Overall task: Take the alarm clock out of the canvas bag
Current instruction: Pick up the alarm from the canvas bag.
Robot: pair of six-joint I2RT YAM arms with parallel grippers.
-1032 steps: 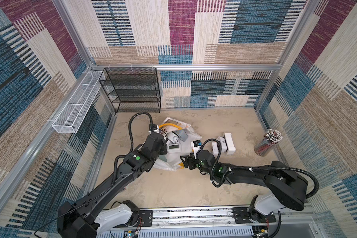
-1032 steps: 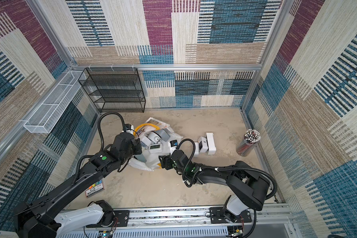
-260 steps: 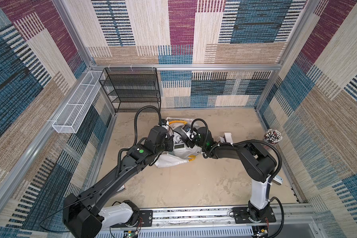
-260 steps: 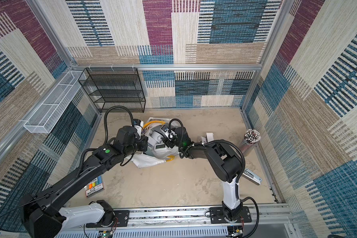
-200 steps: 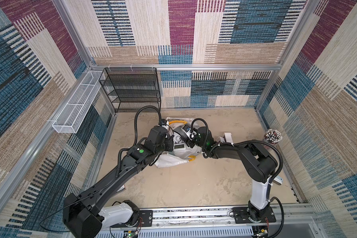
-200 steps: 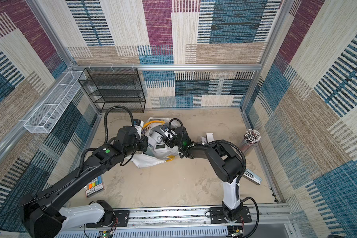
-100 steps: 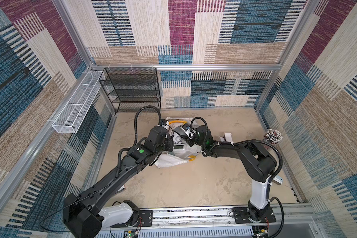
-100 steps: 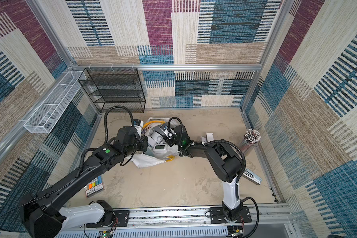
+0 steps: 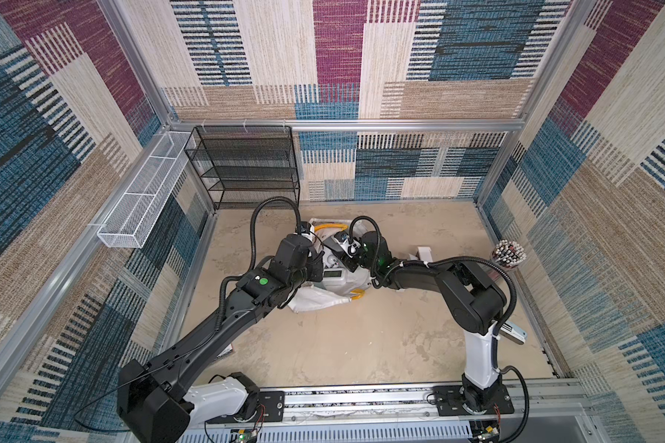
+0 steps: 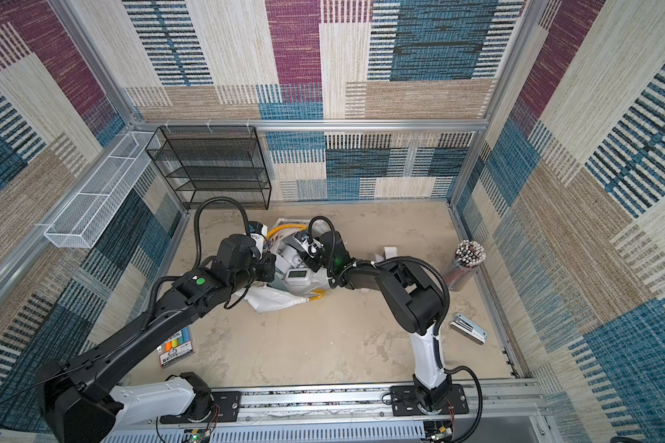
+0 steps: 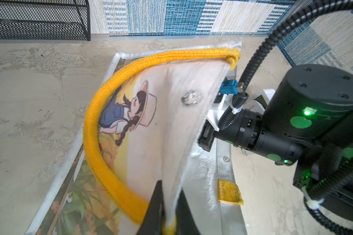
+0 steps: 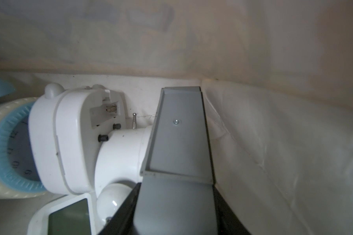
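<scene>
1. Wire basket [image 9: 143, 207] and mesh shelf [image 9: 246, 168]: far left, well apart from the work.
2. Left gripper [image 11: 169, 190]: fingers pinched shut on a fold of the canvas bag [image 11: 171, 114] at its rim, beside the yellow handle [image 11: 94, 122], holding the mouth lifted.
3. Canvas bag: slumped mid-table, mouth towards the right arm.
4. Alarm clock [image 12: 73, 140]: inside the bag, white, its back to the wrist camera. It is crowded by a blue-rimmed dial [image 12: 10, 150] and a digital display unit [image 12: 69, 215].
5. Right gripper [image 12: 177, 130]: reached into the bag. One black finger lies on each side of a grey box-like object; the fingers are closing on it.
6. Pencil cup [image 9: 509, 255]: far right, apart.

Hazards, as judged:
- The flat-sided grey object may slip or turn between the fingers.
- The close neighbours invite seizing or dragging the wrong item.
- If the pinched fold slips, the flap drops onto the gripper.
- A catch at the rim would drag the bag along.
</scene>
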